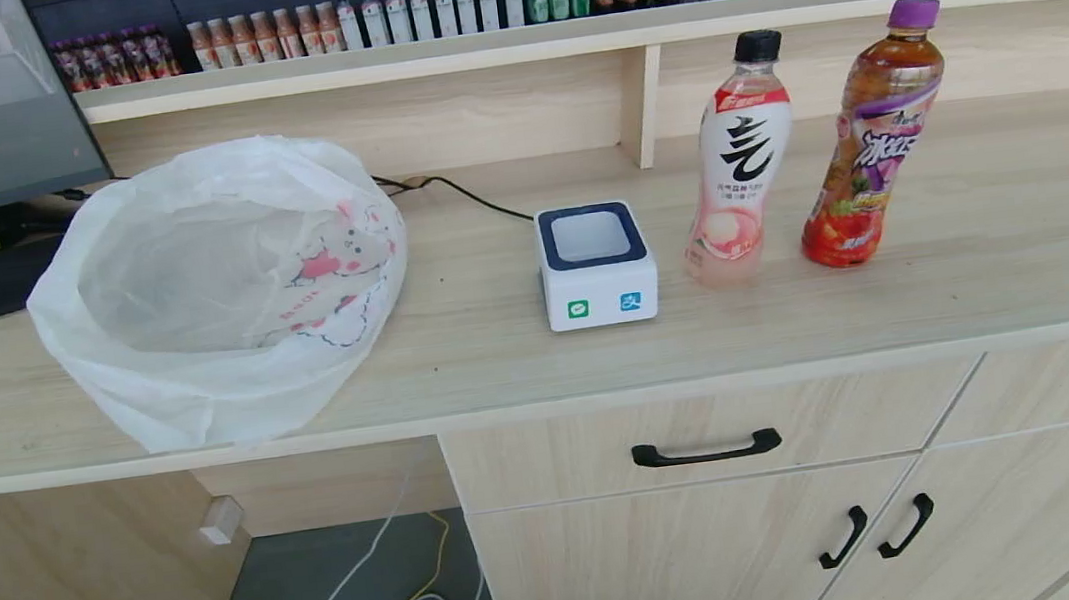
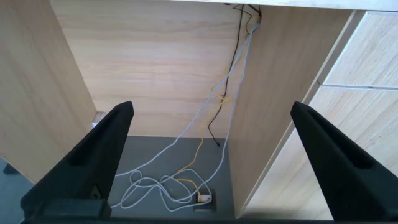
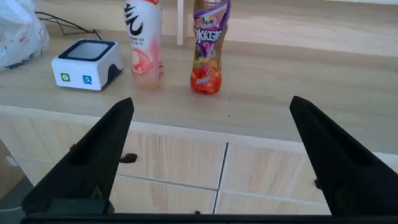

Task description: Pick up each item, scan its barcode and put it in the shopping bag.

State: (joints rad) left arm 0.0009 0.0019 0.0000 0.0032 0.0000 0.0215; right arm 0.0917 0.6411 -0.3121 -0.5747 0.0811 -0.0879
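Your left pincer (image 2: 211, 111) gaped wide, low by the table's (image 1: 995, 278) open underside, facing floor cables (image 2: 163, 186). Your right pincer (image 3: 211, 102) was wide too and held nothing, facing the drawers (image 3: 174, 171). On the table, the pink bottle (image 1: 738, 166) and tea bottle (image 1: 865, 152) stood upright side by side, right of the scanner (image 1: 596, 268). The shopping bag (image 1: 221, 285) sat open at the left.

On the counter (image 1: 995, 278), an open white bag (image 1: 223, 305) slumps at the left end, reaching the front edge. The scanner (image 1: 596, 268) sits mid-counter, window up. Just right of it stand a pink bottle (image 1: 739, 166) and a brown bottle (image 1: 869, 141), upright, close together but apart.
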